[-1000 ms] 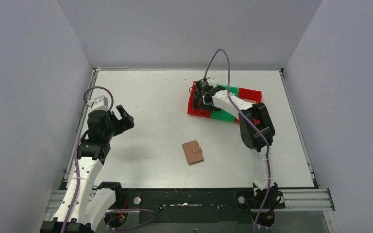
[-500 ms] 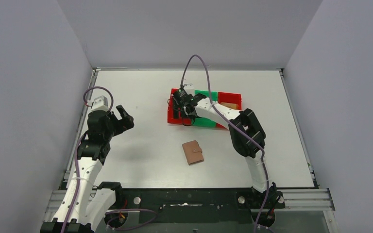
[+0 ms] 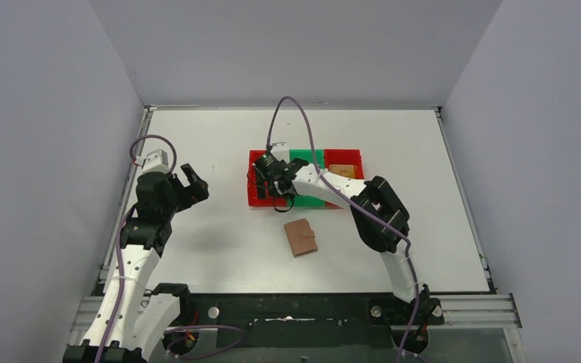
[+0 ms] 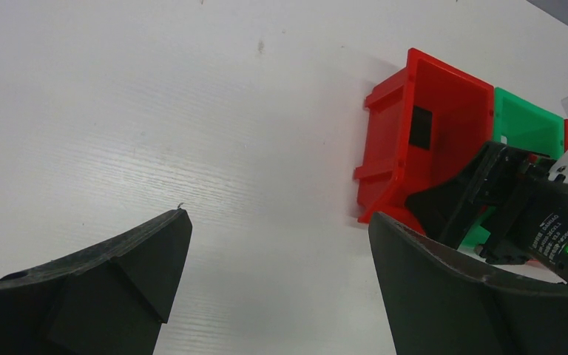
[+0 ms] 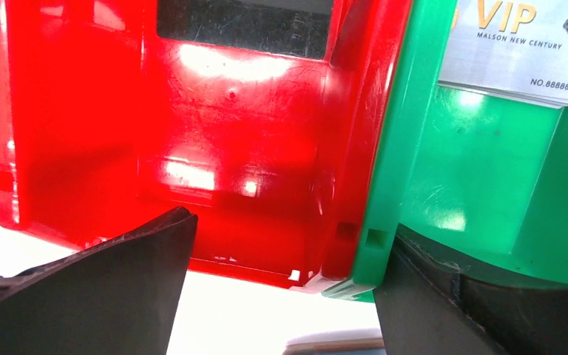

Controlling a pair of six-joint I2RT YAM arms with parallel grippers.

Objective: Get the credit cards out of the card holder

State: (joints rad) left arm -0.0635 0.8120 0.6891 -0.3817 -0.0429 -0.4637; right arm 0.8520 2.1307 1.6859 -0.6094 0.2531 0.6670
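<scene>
The card holder (image 3: pixel 300 237) lies closed on the table, a tan wallet just in front of the bins. A black credit card (image 5: pixel 244 18) rests in the left red bin (image 5: pixel 192 133). A silver credit card (image 5: pixel 521 52) lies in the green bin (image 5: pixel 473 170), and a gold-orange one (image 3: pixel 340 169) in the right red bin. My right gripper (image 5: pixel 290 225) is open, its fingers straddling the near corner where the red and green bins meet; from above the right gripper (image 3: pixel 265 181) sits over the left red bin. My left gripper (image 4: pixel 277 218) hangs open and empty above bare table.
The row of bins (image 3: pixel 306 178), red, green, red, stands mid-table. In the left wrist view the red bin (image 4: pixel 429 148) and the right arm's wrist (image 4: pixel 521 214) are at the right. Grey walls surround the table (image 3: pixel 219 144).
My right arm has swung left, and the row of bins has slid left and squared up with it. The card holder and my left arm have not moved.
</scene>
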